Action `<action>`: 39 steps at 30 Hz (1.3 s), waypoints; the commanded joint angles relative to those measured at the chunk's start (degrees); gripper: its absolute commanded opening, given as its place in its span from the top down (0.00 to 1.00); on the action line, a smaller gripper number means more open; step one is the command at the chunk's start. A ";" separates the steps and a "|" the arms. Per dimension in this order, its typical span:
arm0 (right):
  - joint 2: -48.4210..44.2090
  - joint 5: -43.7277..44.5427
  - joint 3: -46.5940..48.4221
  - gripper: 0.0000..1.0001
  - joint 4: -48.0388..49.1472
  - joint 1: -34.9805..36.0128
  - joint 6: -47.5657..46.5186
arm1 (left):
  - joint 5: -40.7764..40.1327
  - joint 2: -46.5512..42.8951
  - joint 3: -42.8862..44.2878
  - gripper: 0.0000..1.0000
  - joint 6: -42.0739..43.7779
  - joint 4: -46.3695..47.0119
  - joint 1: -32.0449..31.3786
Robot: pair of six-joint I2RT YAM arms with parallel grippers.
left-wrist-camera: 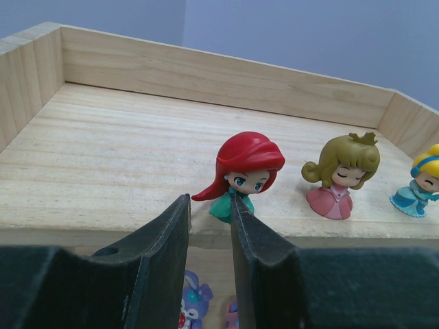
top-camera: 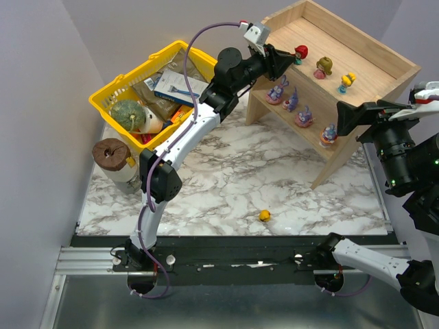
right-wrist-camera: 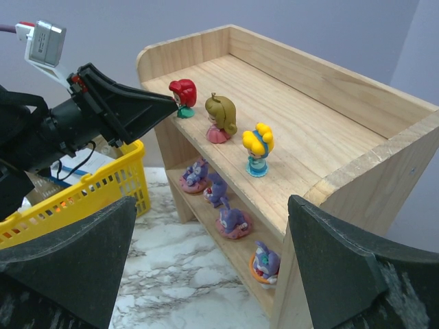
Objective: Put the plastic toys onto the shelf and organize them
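Note:
The wooden shelf [top-camera: 374, 55] stands at the back right. On its top tier stand a red-haired figurine [top-camera: 300, 51], an olive-haired one [top-camera: 324, 67] and a yellow-haired one [top-camera: 348, 81]. Several purple long-eared toys [top-camera: 291, 101] line the lower tier. A small yellow round toy [top-camera: 264, 215] lies on the marble table. My left gripper [top-camera: 285, 60] is slightly open and empty, with its tips just short of the red-haired figurine [left-wrist-camera: 243, 175]. My right gripper [right-wrist-camera: 212, 253] is wide open and empty, by the shelf's right end.
A yellow basket [top-camera: 113, 92] of groceries with a green-grey gourd [top-camera: 127, 114] stands at the back left, close to the left arm. A brown-lidded jar [top-camera: 113, 156] stands in front of it. Walls close in on the left and back.

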 commanded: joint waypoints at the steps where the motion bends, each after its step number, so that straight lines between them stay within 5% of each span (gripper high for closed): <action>1: -0.44 1.53 -0.82 0.02 0.41 0.03 -0.66 | -0.09 0.54 0.78 0.62 0.44 -0.35 -0.48; 17: -0.54 1.79 -0.12 0.02 -0.38 0.03 1.27 | -1.75 -3.68 0.17 0.57 2.73 -3.07 -0.48; 29: 0.52 -1.89 1.03 0.01 -5.64 0.11 5.66 | -5.79 -15.18 -9.58 0.47 6.07 -3.69 -0.48; 35: 3.94 -14.80 -2.66 0.00 -12.84 0.03 7.33 | -9.84 -29.68 -25.91 0.20 11.41 -5.62 -0.21; 36: 5.34 -18.12 -3.80 0.00 -13.55 0.03 7.77 | -11.15 -33.70 -30.46 0.05 12.21 -6.67 -0.04; 39: 6.84 -24.19 -9.51 0.00 -14.88 0.20 11.11 | -14.92 -41.52 -39.08 0.01 14.84 -9.56 0.14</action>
